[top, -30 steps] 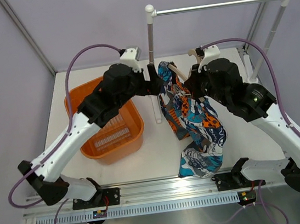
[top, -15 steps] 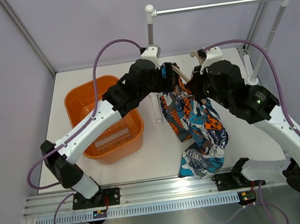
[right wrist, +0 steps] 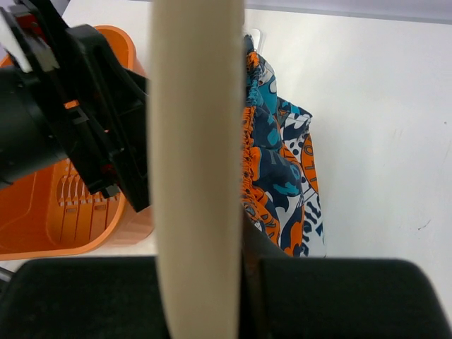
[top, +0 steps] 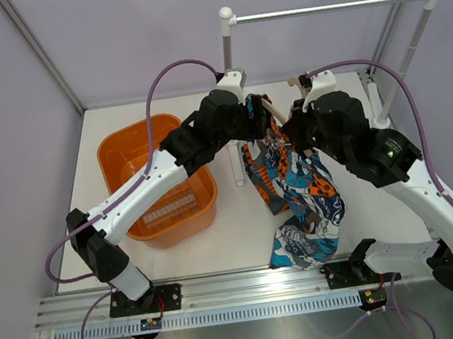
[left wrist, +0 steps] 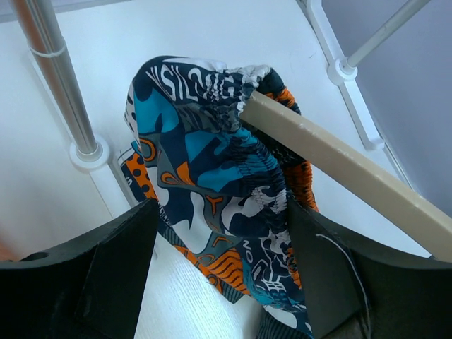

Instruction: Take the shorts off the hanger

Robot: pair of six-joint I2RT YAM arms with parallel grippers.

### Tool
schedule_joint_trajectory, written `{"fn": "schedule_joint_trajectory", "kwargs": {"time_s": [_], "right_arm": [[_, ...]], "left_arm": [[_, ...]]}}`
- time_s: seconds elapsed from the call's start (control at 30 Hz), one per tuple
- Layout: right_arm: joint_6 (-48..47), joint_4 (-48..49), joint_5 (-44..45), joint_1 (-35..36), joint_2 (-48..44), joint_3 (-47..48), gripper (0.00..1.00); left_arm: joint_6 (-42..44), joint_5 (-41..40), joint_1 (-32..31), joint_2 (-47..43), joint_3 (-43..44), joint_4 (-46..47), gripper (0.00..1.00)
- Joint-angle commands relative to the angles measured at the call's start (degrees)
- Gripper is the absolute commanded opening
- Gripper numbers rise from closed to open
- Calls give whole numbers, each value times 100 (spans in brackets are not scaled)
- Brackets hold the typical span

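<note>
Currently clamping the hanger (right wrist: 198,141) tight with right gripper (top: 294,123) at 3 o'clock of the shorts (left wrist: 198,148); straddling their waistband from 9 o'clock with left gripper (left wrist: 215,219), jaws wide apart.

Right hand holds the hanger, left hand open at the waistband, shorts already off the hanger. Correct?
No. The shorts are still on the hanger: the left wrist view shows its beige arm running inside the elastic waistband. Rest stands: right hand holds the hanger, left hand open at the waistband.
</note>
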Motion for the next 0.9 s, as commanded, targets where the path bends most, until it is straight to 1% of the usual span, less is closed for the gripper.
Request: {"fn": "schedule_joint_trajectory", "kwargs": {"time_s": [0.0, 0.13, 0.37, 0.43, 0.47, 0.57, 0.6, 0.67, 0.7, 0.77, 0.8, 0.83, 0.87], "right_arm": [[56, 168, 180, 87, -112, 130, 0], [47, 151, 189, 78, -95, 131, 0], [47, 133, 233, 87, -95, 122, 0], [47, 142, 215, 87, -103, 113, 0], [56, 142, 198, 87, -112, 113, 0], [56, 107, 154, 78, -121, 131, 0], [56, 89, 154, 87, -130, 165, 0], [56, 19, 154, 87, -156, 183, 0], [65, 1, 145, 78, -191, 201, 0], [65, -25, 75, 78, -261, 201, 0], [73, -43, 40, 87, -288, 218, 0], [73, -77, -48, 87, -331, 218, 0], [82, -95, -101, 87, -367, 218, 0]], "left_arm": [[-102, 93, -58, 136, 167, 220, 75], [-102, 76, -111, 180, 97, 246, 70], [-93, 58, -137, 110, 70, 229, 66], [-50, -21, -137, 145, 122, 202, 64], [-32, -39, -137, 206, 158, 167, 61], [30, -65, -137, 355, 403, 10, 50], [47, -91, -137, 504, 491, -35, 40], [100, -118, -137, 654, 755, -166, 30], [117, -170, -137, 759, 834, -211, 20], [170, -275, -129, 830, 966, -229, 13], [205, -372, -120, 865, 1010, -246, 3], [214, -425, -85, 900, 1115, -264, 0], [223, -478, -58, 927, 1177, -316, 0]]}}
